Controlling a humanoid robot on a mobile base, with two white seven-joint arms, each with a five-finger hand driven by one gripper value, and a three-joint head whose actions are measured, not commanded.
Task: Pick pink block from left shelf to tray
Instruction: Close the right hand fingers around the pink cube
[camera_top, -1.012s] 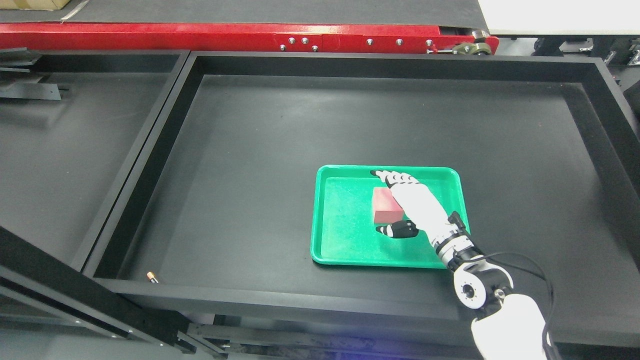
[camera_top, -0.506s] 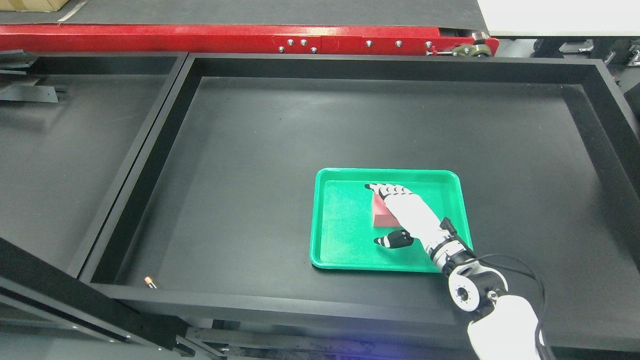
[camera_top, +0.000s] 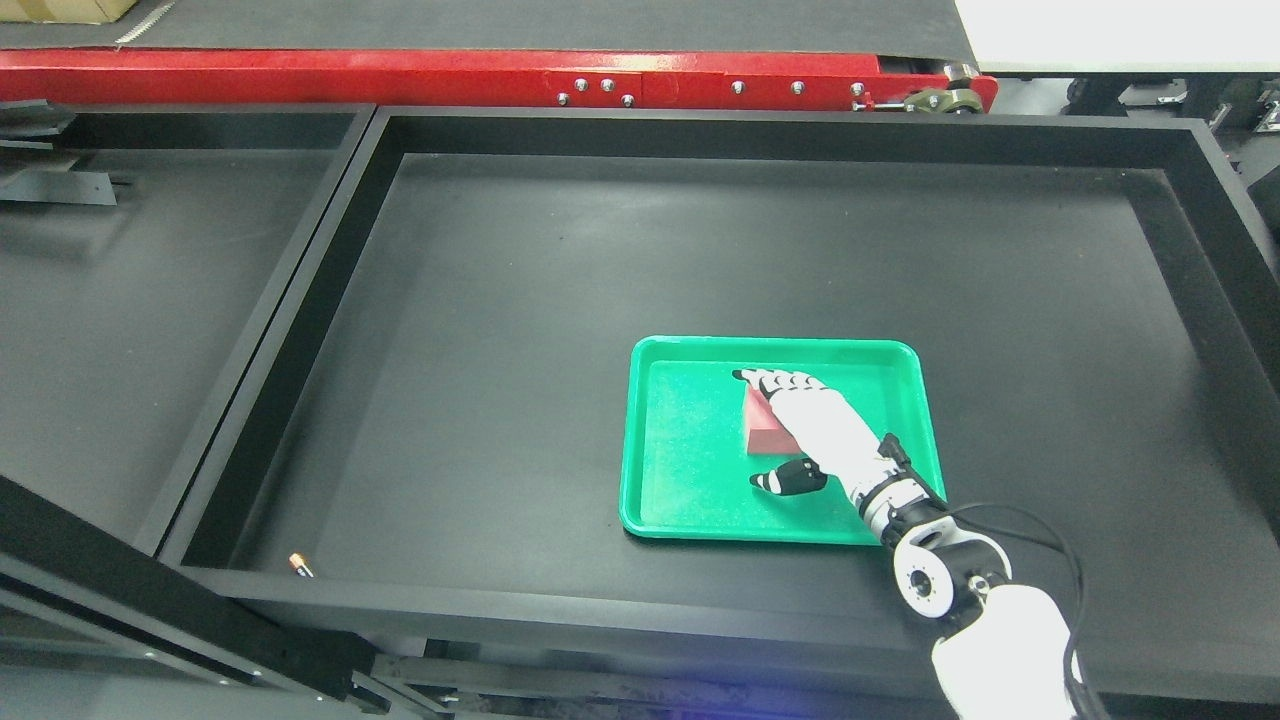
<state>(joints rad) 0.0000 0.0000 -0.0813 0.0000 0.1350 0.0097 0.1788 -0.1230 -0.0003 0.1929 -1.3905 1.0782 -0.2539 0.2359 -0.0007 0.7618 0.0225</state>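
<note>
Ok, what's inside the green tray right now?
A pink block lies in the green tray, with the right hand over it. The hand covers the block's right part, so whether the fingers grip it cannot be seen.

You'll find no readable text, label, brand or number anywhere in this view.

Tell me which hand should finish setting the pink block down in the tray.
Right. The right hand is over the green tray with fingers and thumb spanning the pink block; whether it has let go is unclear. The left arm is out of view.
</note>
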